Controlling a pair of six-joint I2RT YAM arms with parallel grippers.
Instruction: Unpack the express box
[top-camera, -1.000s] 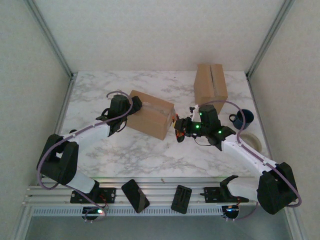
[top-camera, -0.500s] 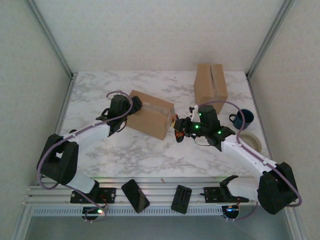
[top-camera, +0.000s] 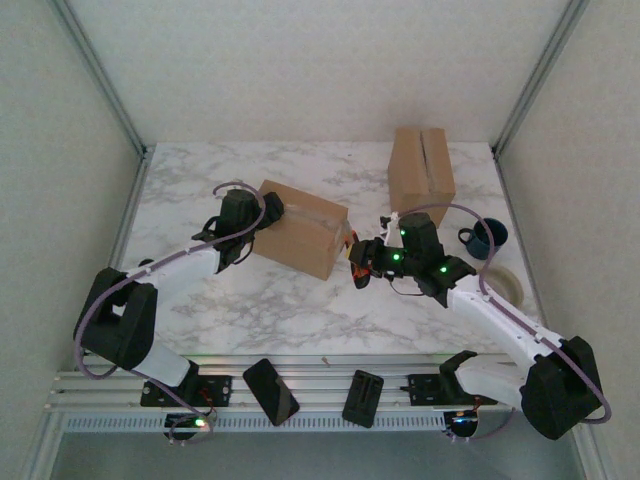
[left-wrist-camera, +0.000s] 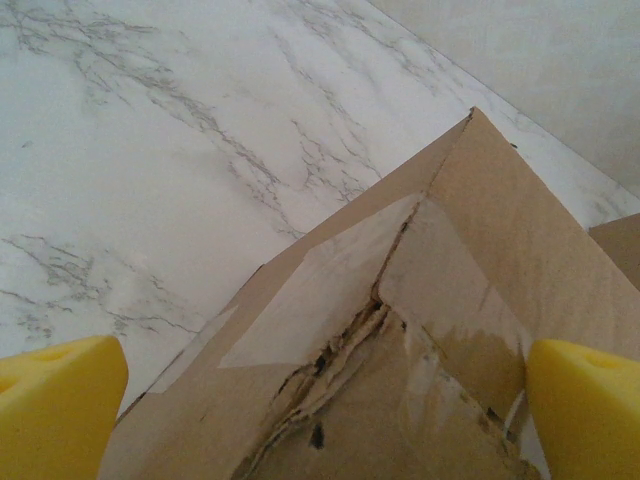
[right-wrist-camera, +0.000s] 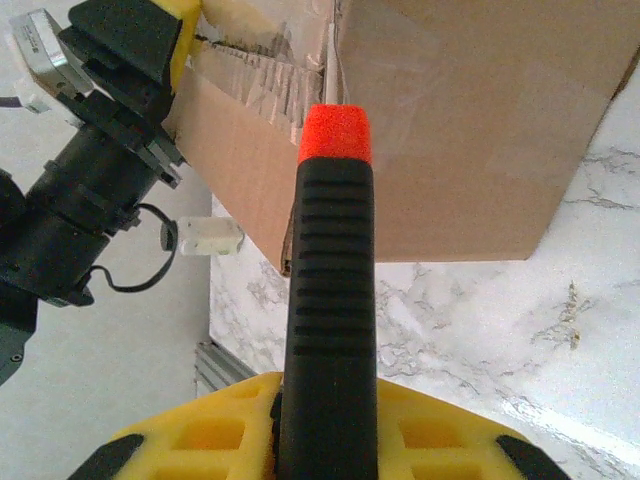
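Observation:
The brown cardboard express box (top-camera: 300, 228) lies on the marble table, its top seam taped over and the tape torn and crumpled (left-wrist-camera: 350, 340). At the box's left end my left gripper (top-camera: 262, 208) is open, with its yellow pads (left-wrist-camera: 55, 400) on either side of the box corner (left-wrist-camera: 440, 330). My right gripper (top-camera: 368, 262) sits at the box's right end, shut on a black-handled cutter (right-wrist-camera: 333, 260). The cutter's orange tip (right-wrist-camera: 335, 135) rests against the box's end face (right-wrist-camera: 450, 120), near the torn flap edge.
A second, taller cardboard box (top-camera: 421, 170) stands at the back right. A dark blue mug (top-camera: 484, 238) and a roll of tape (top-camera: 505, 283) sit by the right edge. The left arm's wrist (right-wrist-camera: 90, 180) shows beyond the box in the right wrist view.
The right arm has shifted slightly toward the near side with the cutter still at the box's end. The left arm and the box have not moved.

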